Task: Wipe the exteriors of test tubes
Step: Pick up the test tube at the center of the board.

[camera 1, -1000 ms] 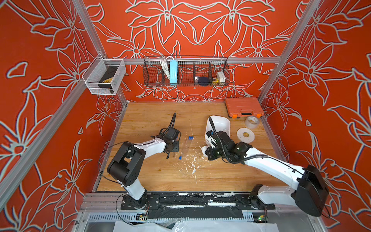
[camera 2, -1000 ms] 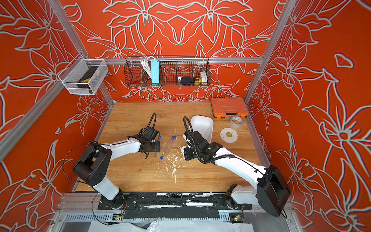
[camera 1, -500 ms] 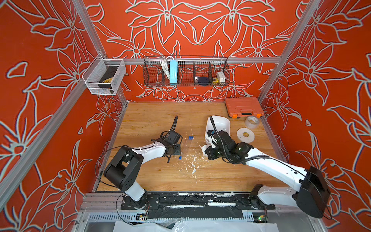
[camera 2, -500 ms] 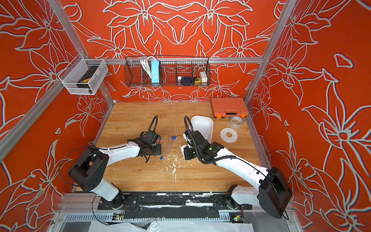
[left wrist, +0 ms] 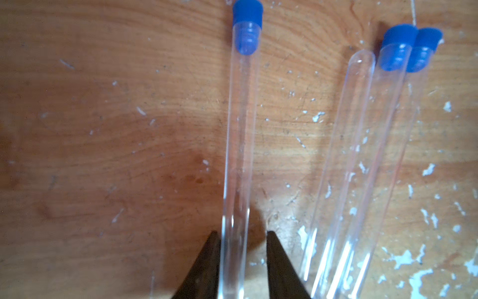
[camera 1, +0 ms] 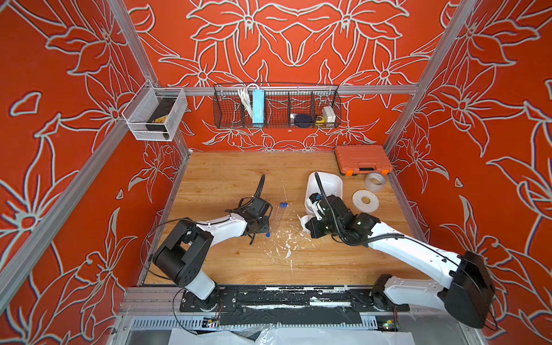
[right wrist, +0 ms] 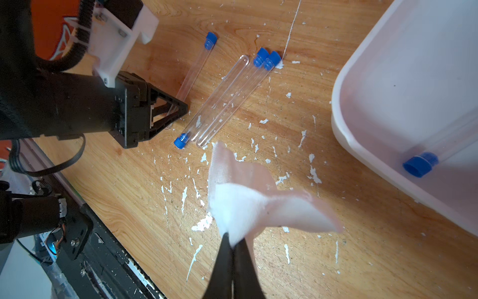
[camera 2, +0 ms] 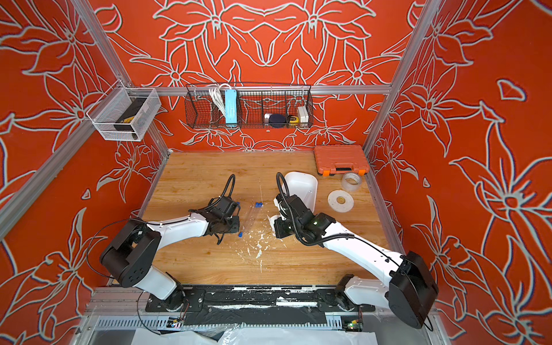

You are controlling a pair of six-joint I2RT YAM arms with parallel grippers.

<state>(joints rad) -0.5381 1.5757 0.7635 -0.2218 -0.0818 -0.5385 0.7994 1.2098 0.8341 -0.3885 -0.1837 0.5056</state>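
Left claw (left wrist: 241, 234), at lower centre of its wrist view, straddles one tube (left wrist: 241, 129), jaws narrowly parted, likely for lifting; right claw (right wrist: 232, 240) clenches tissue (right wrist: 245, 204), ready to wipe.

Left arm (camera 1: 221, 228) reaches in low from the base side, forearm near level, wrist pitched down. Left gripper (left wrist: 243, 236) sits well apart from the white tub (camera 1: 328, 185), off the tub's left side. Jaws are parted narrow and straddle a test tube (left wrist: 239, 142) at the end away from its cap. One finger (left wrist: 204, 266) is against the tube wall, with a small gap at the other. Right arm (camera 1: 412, 251) is extended long, elbow low, wrist (camera 1: 340, 218) bent just beside the tub's near edge. Right gripper (right wrist: 232, 242) is near the tub's near left corner, jaws clamped tight on a corner of white tissue (right wrist: 245, 202), which fans out past the tips.
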